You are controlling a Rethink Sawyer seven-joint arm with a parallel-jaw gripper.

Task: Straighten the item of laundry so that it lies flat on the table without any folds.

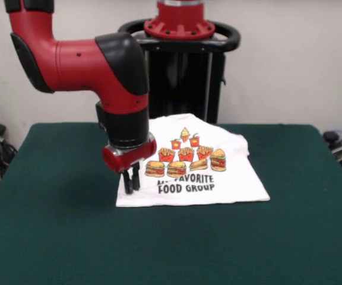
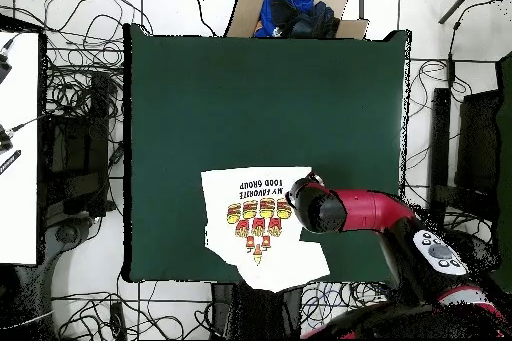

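The white T-shirt [image 1: 189,169] with burgers, fries and the text "FAVORITE FOOD GROUP" lies on the dark green table [image 1: 52,231], near the robot's side. Its near hem lies flat. Its far part is rumpled, with a sleeve sticking out. My gripper [image 1: 131,185] points straight down, shut, with its tips at the shirt's left side near the lower corner. I cannot tell whether any cloth is pinched. In the overhead view the shirt [image 2: 250,219] lies near the table's [image 2: 250,97] bottom edge, and the arm's wrist [image 2: 312,205] covers its right side.
The robot's black pedestal [image 1: 183,71] stands just behind the shirt. In the overhead view a cardboard box with blue cloth [image 2: 295,12] sits beyond the table's top edge. Cables lie around the table, and a white surface [image 2: 18,147] is at the left.
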